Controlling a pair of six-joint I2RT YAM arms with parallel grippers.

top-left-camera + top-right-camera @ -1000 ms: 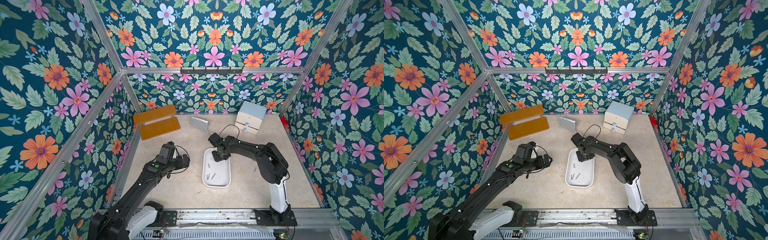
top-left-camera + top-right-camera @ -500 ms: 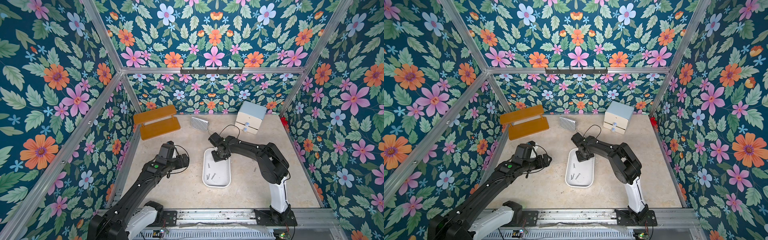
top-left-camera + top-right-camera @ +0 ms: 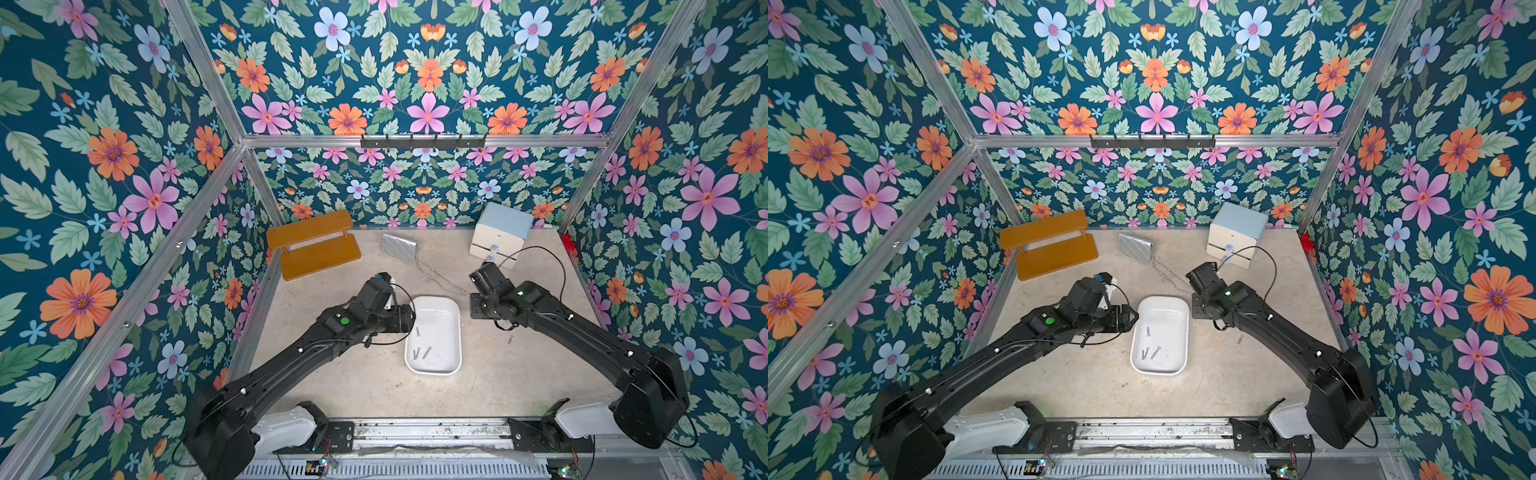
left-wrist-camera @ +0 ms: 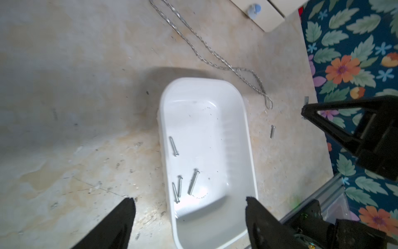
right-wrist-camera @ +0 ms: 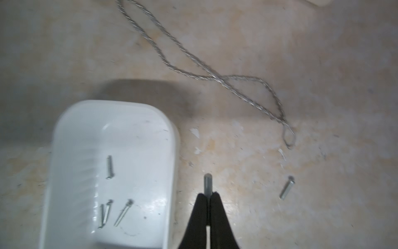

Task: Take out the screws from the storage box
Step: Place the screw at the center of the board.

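Mid-bench, a white plastic storage box [image 3: 437,300]: rectangular, round-cornered, glossy and smooth-walled, lidless, with faint ribbing down one long inner wall in the wrist views. Inside, toward the near end, four screws [image 4: 193,182]: thin, silver-grey, round-headed, one alone along a long wall, three clustered, two of those close together at a narrow angle. Outside the box, flat on the bench on the right arm's side, a loose screw [image 3: 510,339], well clear of the rim.

Right gripper [image 5: 207,195] pressed together on a pinched screw [image 5: 207,182], threaded shank jutting past the black tapered fingertips, over bare bench just beside the box's long wall, between box and loose screw. Left gripper [image 4: 189,201] spread wide and holding nothing, black wedge-shaped fingers [image 4: 125,217] hovering at the box's left rim.

Bench [image 3: 374,386] mottled beige and cream, stone-like, scuffed, flecked with dark specks and pale chips. Across it, a thin twisted silver chain [image 3: 440,282] trailing from a quilted silver pouch [image 3: 400,248] and ending in a loop near the box's far right corner, not touching it. At the back, an orange wooden two-tier shelf [image 3: 311,245] and a cream two-drawer cabinet [image 3: 500,232] with a pale blue top and round knobs.

All round, walls [image 3: 104,166] papered in dark teal with pink, orange and blue flowers and green leaves, edged by aluminium frame struts [image 3: 208,70]; on the back crossbar, a black hook rail [image 3: 423,142].
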